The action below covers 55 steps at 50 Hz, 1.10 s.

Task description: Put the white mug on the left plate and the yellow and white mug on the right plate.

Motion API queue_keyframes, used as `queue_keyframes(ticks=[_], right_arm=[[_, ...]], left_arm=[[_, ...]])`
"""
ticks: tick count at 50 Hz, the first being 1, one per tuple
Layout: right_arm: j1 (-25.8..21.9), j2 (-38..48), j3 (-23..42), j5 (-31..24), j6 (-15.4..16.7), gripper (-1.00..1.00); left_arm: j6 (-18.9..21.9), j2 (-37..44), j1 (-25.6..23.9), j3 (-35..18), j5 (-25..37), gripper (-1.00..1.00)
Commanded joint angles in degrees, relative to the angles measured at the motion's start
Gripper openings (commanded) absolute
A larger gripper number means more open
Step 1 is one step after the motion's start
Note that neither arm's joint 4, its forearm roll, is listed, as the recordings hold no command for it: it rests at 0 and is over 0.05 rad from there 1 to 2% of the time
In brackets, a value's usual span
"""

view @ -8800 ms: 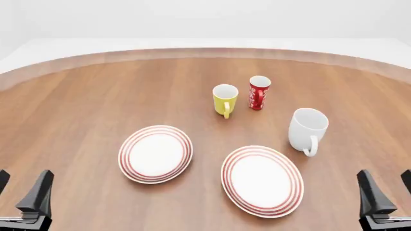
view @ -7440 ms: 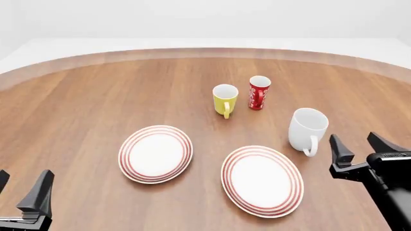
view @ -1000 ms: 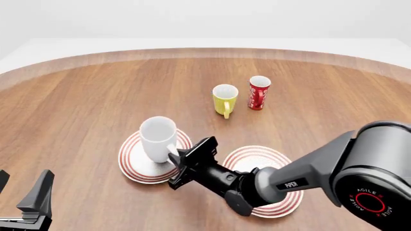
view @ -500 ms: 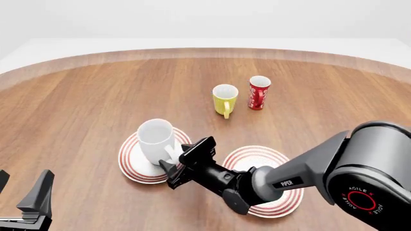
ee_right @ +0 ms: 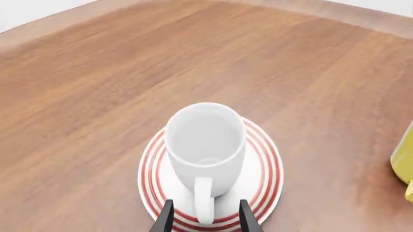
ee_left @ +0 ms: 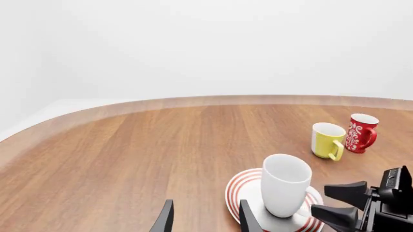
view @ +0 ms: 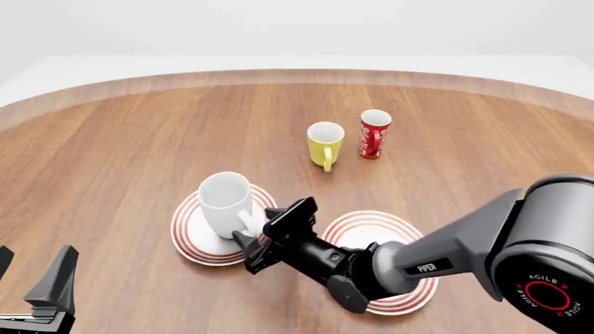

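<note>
White mug (view: 225, 204) stands upright on the left plate (view: 192, 241), handle toward the right claw (view: 267, 236), whose fingers are spread apart on either side of the handle, not gripping. Left claw (view: 37, 278) idle at the near edge of the surface (view: 121, 153), fingers apart. Yellow and white mug (view: 325, 144) sits farther back beside a red cup (view: 374, 133), well apart from the right plate (view: 408, 296). Judgement: small, stiff, glazed, probably slippery; take hold at the handle or rim.
</note>
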<state>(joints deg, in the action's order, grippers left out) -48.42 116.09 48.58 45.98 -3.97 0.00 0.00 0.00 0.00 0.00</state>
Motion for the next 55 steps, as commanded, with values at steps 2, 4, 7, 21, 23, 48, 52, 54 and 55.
queue_keyframes(ticks=[2, 4, 7, 21, 23, 48, 52, 54, 55], right_arm=[[-0.1, -3.9, -3.0, 0.2, 0.7, 1.0], [0.2, -4.3, -3.3, 0.4, 1.3, 1.0], [0.2, -5.0, -4.0, 0.5, 2.0, 1.0], [2.3, -11.6, -8.2, 0.4, 4.0, 1.0], [2.6, -11.7, -8.5, 0.5, 4.6, 1.0], [9.6, -18.0, -12.5, 1.6, 6.8, 1.0], [12.3, -18.1, -13.4, 3.3, 6.2, 1.0], [13.2, -18.4, -13.7, 3.6, 6.7, 1.0], [13.5, -18.6, -13.7, 3.6, 6.5, 1.0]], left_arm=[[0.0, 0.0, 0.0, 0.0, 0.0, 1.0], [0.0, 0.0, 0.0, 0.0, 0.0, 1.0], [0.0, 0.0, 0.0, 0.0, 0.0, 1.0], [0.0, 0.0, 0.0, 0.0, 0.0, 1.0], [0.0, 0.0, 0.0, 0.0, 0.0, 1.0], [0.0, 0.0, 0.0, 0.0, 0.0, 1.0], [0.0, 0.0, 0.0, 0.0, 0.0, 1.0], [0.0, 0.0, 0.0, 0.0, 0.0, 1.0], [0.0, 0.0, 0.0, 0.0, 0.0, 1.0]])
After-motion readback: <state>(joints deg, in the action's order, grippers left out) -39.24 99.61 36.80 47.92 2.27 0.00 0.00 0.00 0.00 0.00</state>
